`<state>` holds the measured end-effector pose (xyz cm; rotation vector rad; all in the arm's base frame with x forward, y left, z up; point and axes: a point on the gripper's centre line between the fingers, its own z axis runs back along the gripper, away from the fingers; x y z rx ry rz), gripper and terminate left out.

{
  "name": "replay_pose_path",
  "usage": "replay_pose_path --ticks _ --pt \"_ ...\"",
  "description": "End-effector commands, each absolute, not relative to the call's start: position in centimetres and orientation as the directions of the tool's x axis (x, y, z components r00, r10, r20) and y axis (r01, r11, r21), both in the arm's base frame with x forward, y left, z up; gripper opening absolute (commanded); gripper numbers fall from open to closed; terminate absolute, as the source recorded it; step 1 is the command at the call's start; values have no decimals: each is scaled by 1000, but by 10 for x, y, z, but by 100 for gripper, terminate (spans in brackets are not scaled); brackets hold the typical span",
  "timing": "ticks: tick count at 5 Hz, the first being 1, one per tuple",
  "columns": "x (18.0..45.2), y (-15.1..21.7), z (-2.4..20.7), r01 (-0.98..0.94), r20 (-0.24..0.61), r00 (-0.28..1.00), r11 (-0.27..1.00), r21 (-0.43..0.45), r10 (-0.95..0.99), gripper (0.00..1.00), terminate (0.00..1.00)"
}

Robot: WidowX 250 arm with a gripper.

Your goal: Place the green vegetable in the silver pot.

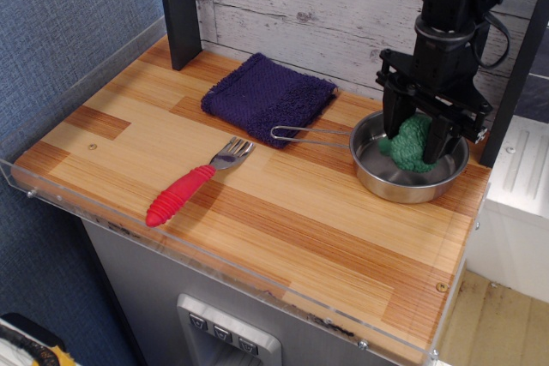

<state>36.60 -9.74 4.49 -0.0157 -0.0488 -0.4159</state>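
A striped wooden desk, edged in front by a clear plastic lip, carries a handful of kitchen props against a whitewashed plank wall. At the left lies a metal fork with a ribbed red handle, tines pointing up and to the right. Behind it, a square of nubby dark purple cloth sits flat beside a black upright post.

A thin wire loop handle reaches from the cloth's near corner to the silver pot, a shallow round pan of bright, mirror-like steel at the right end of the desk.

Over the pot, the black robot arm hangs nearly vertical from the top of the frame, cables looping at its wrist, with its pincer pointed straight down into the pan. The two dark fingers flank the green vegetable on either side and grip it: a small toy broccoli with a bumpy, rounded green head. The vegetable sits low inside the rim of the pot, toward its back half; whether it touches the pot's floor cannot be made out.
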Motion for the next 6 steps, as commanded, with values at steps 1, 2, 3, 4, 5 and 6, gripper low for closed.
replay_pose_path --ticks 1,2,3,4,5,6 --pt "372 -94 56 329 -15 943 942 -71 -331 100 0" --pt "370 -87 67 308 25 951 949 -59 -307 100 0" --pt "364 -76 91 290 97 954 955 -65 -283 100 0" --pt "349 -50 140 213 236 951 977 -24 -201 100 0" --pt "330 -19 171 110 302 948 994 -11 -102 100 0" --pt "326 -2 164 93 272 959 995 -36 -80 100 0"
